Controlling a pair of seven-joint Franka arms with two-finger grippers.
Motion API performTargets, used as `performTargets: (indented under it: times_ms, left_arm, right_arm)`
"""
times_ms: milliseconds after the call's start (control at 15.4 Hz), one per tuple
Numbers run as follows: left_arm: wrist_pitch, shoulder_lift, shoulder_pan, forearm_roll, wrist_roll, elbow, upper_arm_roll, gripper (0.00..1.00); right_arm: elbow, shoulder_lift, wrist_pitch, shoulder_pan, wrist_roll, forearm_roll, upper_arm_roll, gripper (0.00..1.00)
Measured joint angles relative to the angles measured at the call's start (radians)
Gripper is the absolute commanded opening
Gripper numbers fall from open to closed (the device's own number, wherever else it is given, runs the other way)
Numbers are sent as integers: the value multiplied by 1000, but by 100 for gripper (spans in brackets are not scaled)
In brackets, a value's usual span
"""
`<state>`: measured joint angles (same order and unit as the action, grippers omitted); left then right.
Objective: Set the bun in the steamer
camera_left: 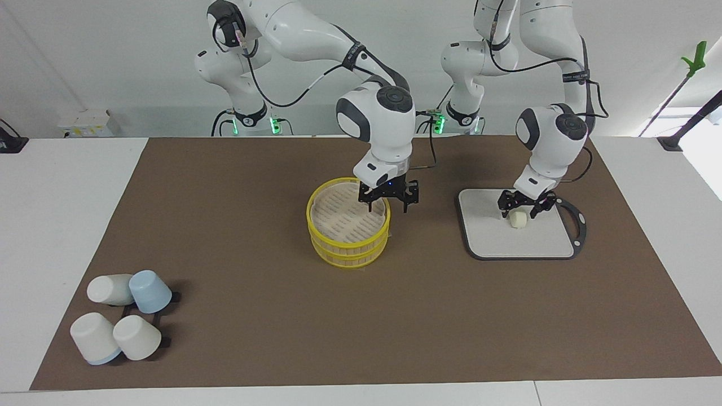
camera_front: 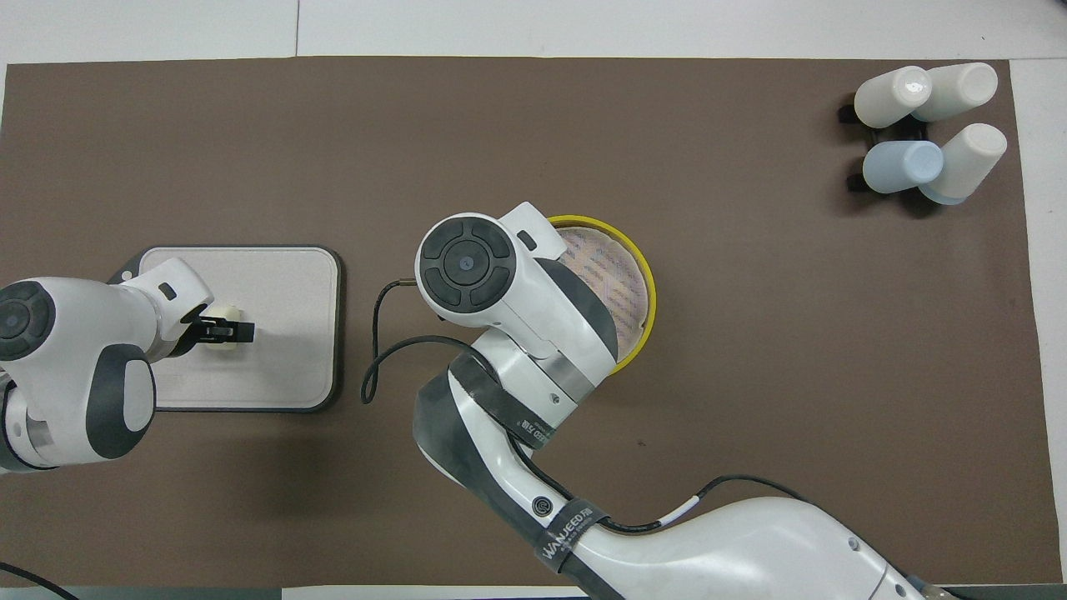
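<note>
Non-task items: grey black-edged board [camera_left: 536,239] lies flat on brown mat [camera_left: 361,316], toward left arm's end of counter [camera_left: 56,197]. Four upturned cups [camera_left: 121,316], three white, one pale blue, cluster at the mat's corner toward right arm's end.

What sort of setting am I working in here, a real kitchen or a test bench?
Most likely a lab test bench: two robot arms mounted at a white table with a brown mat, bare walls, and staged props such as the steamer and grey board.

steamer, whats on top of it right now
The steamer wears its slatted lid; nothing else lies on the part that shows. The right gripper hangs open over its rim. In the overhead view that arm covers much of the lid. The bun sits on the board.
</note>
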<state>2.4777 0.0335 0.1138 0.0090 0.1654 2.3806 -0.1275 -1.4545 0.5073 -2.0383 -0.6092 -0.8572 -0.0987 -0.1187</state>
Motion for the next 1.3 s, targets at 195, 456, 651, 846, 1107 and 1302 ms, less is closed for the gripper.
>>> performTargets:
  times_ms: [195, 456, 651, 846, 1107, 1302]
  left_arm:
    - [1, 0, 0, 0, 3, 0, 0, 30]
    - [-12, 1, 0, -1, 4, -19, 0, 30]
    - [-200, 0, 2, -26, 2, -146, 1, 30]
    - [-506, -3, 13, -69, -45, -396, 4, 30]
    - [-747, -4, 37, -94, -198, -656, 14, 29]
    - [-757, 19, 145, -99, -432, -726, 46, 28]
  right_arm:
    - [-3, 1, -10, -2, -17, 1, 0, 66]
    - [-16, 8, -19, -3, -25, 1, 0, 0]
    - [-13, 8, -17, -5, -25, -4, 0, 0]
    - [26, 8, 37, -5, -24, -32, 0, 0]
    - [111, -18, 151, 35, 65, -43, 17, 0]
    - [133, -78, 188, 164, 291, -43, 21, 0]
